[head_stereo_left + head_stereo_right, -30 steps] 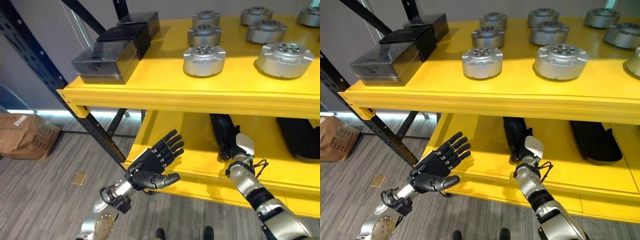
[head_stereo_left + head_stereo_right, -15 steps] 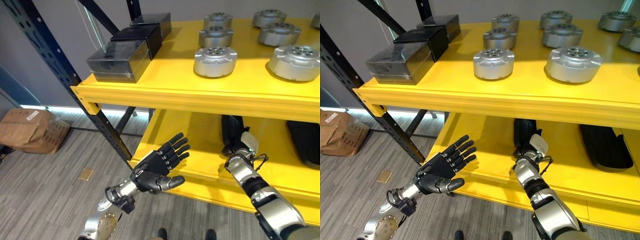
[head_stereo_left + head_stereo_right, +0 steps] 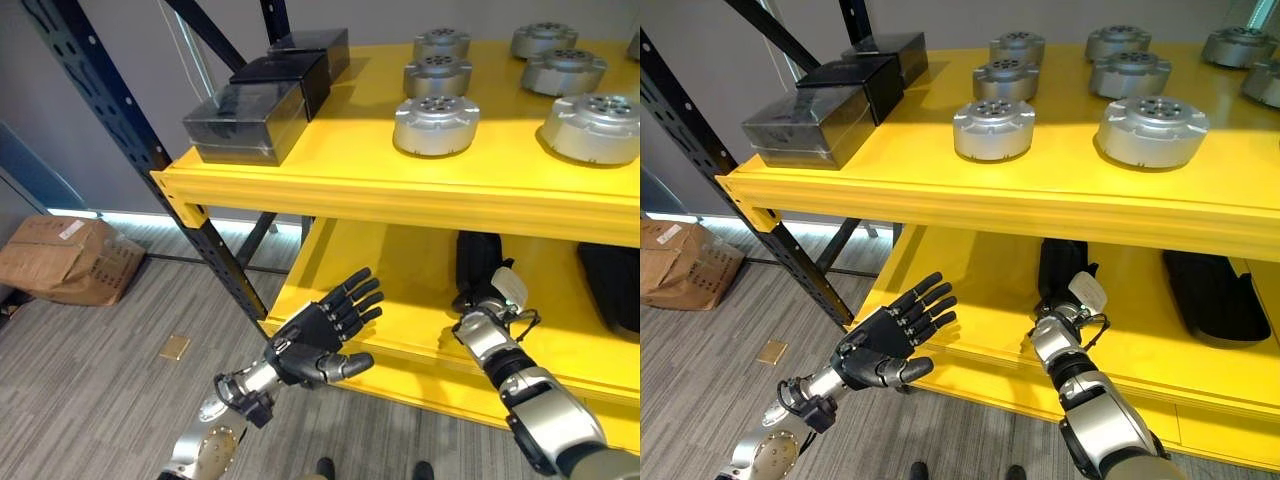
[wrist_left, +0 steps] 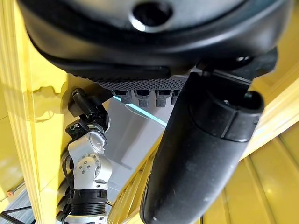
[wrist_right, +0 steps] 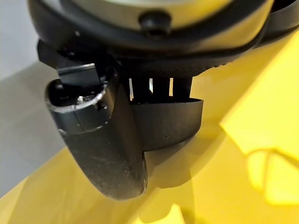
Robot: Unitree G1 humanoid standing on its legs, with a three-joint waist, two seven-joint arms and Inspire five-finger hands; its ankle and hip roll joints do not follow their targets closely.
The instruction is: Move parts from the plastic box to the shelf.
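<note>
Hands first. My left hand (image 3: 322,335) hangs in the air at about seven o'clock in the head views, palm up, fingers straight and fanned, thumb out to the side, holding nothing. It floats just in front of the lower shelf's (image 3: 400,300) front edge, apart from it.

My right hand (image 3: 487,300) reaches into the lower shelf at about five o'clock. It lies against a dark elongated part (image 3: 477,260) that rests on the yellow board there. In the right wrist view I see the thumb (image 5: 105,140) beside a black rounded piece (image 5: 168,123), with the fingers behind it; I cannot tell whether they are curled round it or merely resting on it.

Further toward three o'clock on the same lower shelf lies a second dark flat part (image 3: 1215,295), well apart from my right hand.

Above, the upper shelf (image 3: 380,180) carries round silver metal parts (image 3: 436,124) in rows from twelve to two o'clock, each standing on its flat base. At eleven o'clock on that shelf sits a row of dark boxes (image 3: 245,120), the nearest with a glossy, see-through look.

The shelf's dark blue upright (image 3: 120,130) runs down at ten o'clock. On the grey floor at nine o'clock lies a cardboard box (image 3: 65,258), and a small tan square (image 3: 174,347) lies near it.
</note>
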